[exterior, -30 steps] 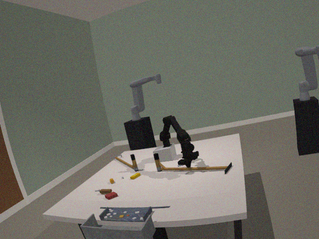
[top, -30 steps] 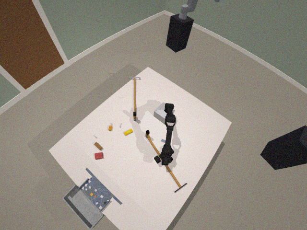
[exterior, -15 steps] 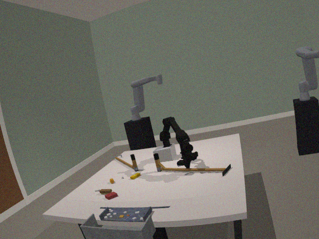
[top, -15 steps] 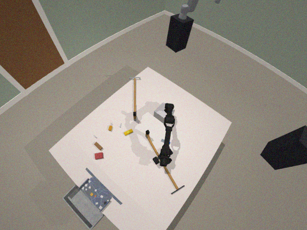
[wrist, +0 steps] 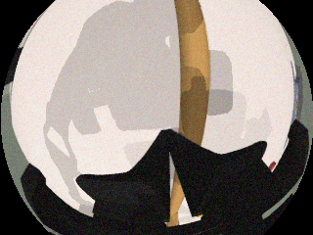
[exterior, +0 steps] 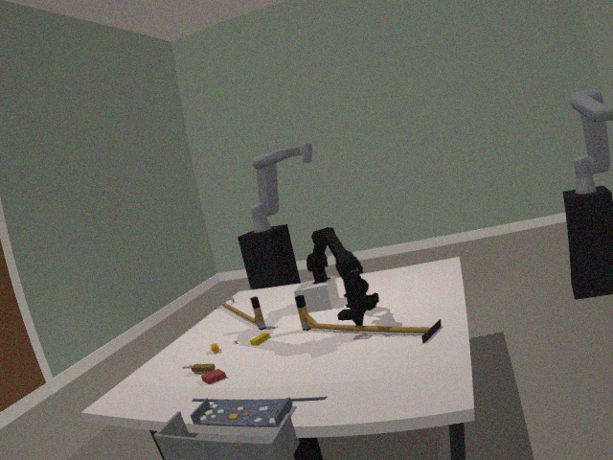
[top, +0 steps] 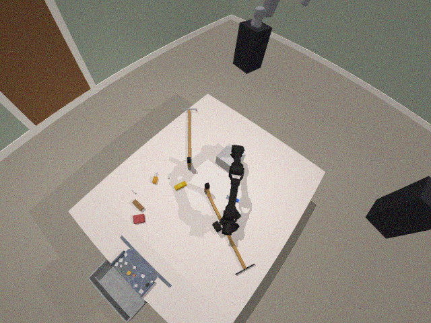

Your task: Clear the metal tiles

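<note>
The long scraper [top: 238, 252] [exterior: 396, 330] [wrist: 195, 54] lies on the table, its wide dark blade toward the right edge and a black-topped grip standing up at its other end. My gripper [exterior: 359, 322] [wrist: 169, 132] is shut with nothing between its fingers, low over the middle of the handle, touching it. The steel bench plate [top: 139, 260] holds several white tiles [top: 142, 276] [exterior: 263, 408], an orange tile [top: 128, 272] [exterior: 234, 416] and a dark round piece [top: 147, 284]. The catch box [top: 121, 290] [exterior: 227, 446] sits at its far end; no tiles show inside.
A second wooden-handled tool [top: 188, 135] [exterior: 239, 312] lies at the back left. A yellow block [top: 180, 185] [exterior: 260, 338], an orange item [top: 155, 180], a brown-handled tool [top: 138, 204] and a red block [top: 139, 218] [exterior: 214, 377] lie left. A bar [exterior: 309, 398] borders the plate's near end.
</note>
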Controlling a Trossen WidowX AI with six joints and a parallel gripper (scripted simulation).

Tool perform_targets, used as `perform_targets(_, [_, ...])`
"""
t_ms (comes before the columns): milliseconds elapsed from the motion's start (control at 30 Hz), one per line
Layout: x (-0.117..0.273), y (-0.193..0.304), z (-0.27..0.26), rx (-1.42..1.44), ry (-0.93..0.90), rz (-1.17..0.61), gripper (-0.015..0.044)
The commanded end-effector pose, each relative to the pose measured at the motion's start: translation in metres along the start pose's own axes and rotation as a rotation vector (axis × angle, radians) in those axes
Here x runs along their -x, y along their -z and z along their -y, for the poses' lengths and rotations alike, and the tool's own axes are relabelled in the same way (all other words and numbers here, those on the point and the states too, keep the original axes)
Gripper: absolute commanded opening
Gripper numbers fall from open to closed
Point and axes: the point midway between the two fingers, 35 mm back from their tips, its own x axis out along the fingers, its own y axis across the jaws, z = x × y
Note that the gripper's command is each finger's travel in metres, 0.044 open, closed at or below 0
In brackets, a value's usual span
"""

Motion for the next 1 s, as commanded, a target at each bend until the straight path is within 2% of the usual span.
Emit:
perform_targets(0, [-0.001,0.002,0.009,-0.002,0.008,-0.001,0.0])
perform_targets(967, [-0.001,0.008,0.038,-0.002,0.011,-0.001,0.0])
